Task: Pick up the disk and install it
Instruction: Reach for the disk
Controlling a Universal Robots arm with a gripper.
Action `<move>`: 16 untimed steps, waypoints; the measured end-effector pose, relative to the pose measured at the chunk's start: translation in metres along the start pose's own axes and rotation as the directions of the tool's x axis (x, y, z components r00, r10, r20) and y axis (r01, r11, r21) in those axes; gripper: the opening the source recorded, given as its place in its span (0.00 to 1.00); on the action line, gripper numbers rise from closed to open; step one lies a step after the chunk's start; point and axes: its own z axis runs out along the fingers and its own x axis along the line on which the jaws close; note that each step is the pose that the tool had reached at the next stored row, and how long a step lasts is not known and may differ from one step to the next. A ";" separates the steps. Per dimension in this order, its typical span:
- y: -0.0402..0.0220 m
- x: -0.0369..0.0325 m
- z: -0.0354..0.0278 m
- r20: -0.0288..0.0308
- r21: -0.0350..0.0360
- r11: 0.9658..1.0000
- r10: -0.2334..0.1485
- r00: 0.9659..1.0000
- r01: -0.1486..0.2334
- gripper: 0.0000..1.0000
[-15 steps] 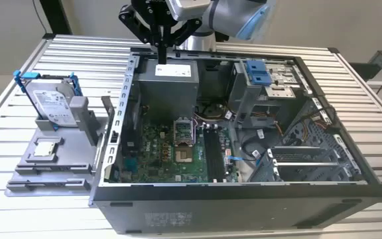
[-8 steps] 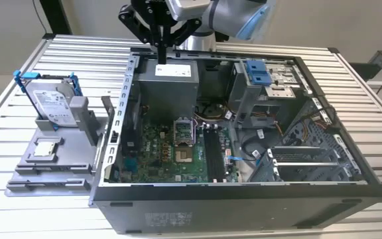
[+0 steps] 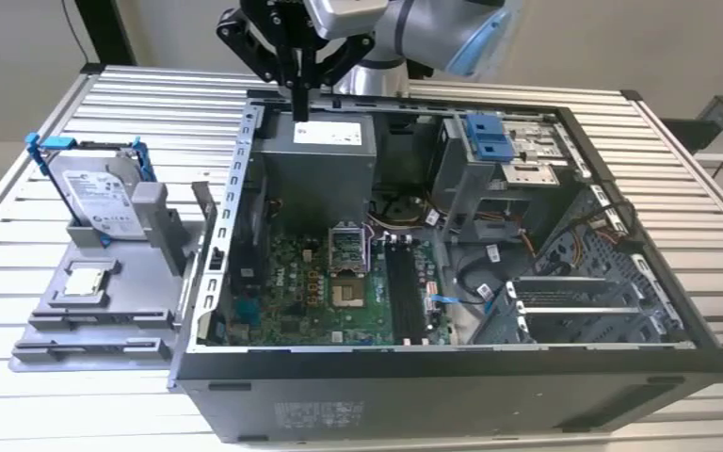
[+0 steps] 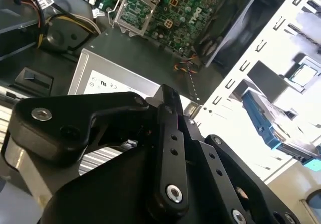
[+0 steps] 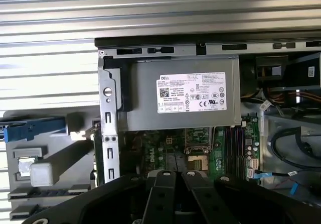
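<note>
The disk (image 3: 95, 193) is a silver-grey drive with a white label in a blue carrier rail. It leans upright in a grey stand (image 3: 98, 315) at the exterior view's left, outside the computer case. In both wrist views its blue rail shows edge-on (image 4: 262, 119) (image 5: 34, 130). My gripper (image 3: 298, 102) hangs over the case's back corner, just above the grey power supply (image 3: 317, 141), well apart from the disk. Its black fingers (image 5: 165, 189) stand close together with nothing between them, and its tip (image 4: 168, 97) points at the power supply's label.
The open computer case (image 3: 462, 363) lies on a slatted metal table (image 3: 148, 94). Inside are a green motherboard (image 3: 336, 282), cables and a drive cage with blue latches (image 3: 490, 137). A small square silver chip (image 3: 86, 280) lies on the grey stand below the disk.
</note>
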 end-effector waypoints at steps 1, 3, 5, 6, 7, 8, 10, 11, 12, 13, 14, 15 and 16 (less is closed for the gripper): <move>-0.0001 0.0018 0.0000 0.000 0.000 1.000 0.000 1.000 0.000 0.00; -0.0004 0.0062 -0.0001 0.000 0.000 1.000 0.000 1.000 0.000 0.00; -0.0008 0.0107 -0.0002 0.000 0.000 1.000 0.000 1.000 0.000 0.00; -0.0009 0.0132 -0.0003 0.000 0.000 1.000 0.000 1.000 0.000 0.00; -0.0011 0.0155 -0.0003 0.000 0.000 1.000 0.000 1.000 0.000 0.00; -0.0012 0.0176 -0.0003 0.000 0.000 1.000 0.000 1.000 0.000 0.00; 0.0015 0.0296 -0.0004 0.000 0.000 1.000 0.000 1.000 0.000 0.00; 0.0038 0.0311 -0.0003 0.000 0.000 1.000 0.000 1.000 0.000 0.00; 0.0065 0.0323 -0.0003 0.000 0.000 1.000 0.000 1.000 0.000 0.00; 0.0091 0.0337 -0.0002 0.000 0.000 1.000 0.000 1.000 0.000 0.00; 0.0118 0.0355 0.0000 0.000 0.000 1.000 0.000 1.000 0.000 0.00; 0.0144 0.0377 0.0000 0.000 0.000 1.000 0.000 1.000 0.000 0.00; 0.0164 0.0406 0.0000 0.000 0.000 1.000 0.000 1.000 0.000 0.00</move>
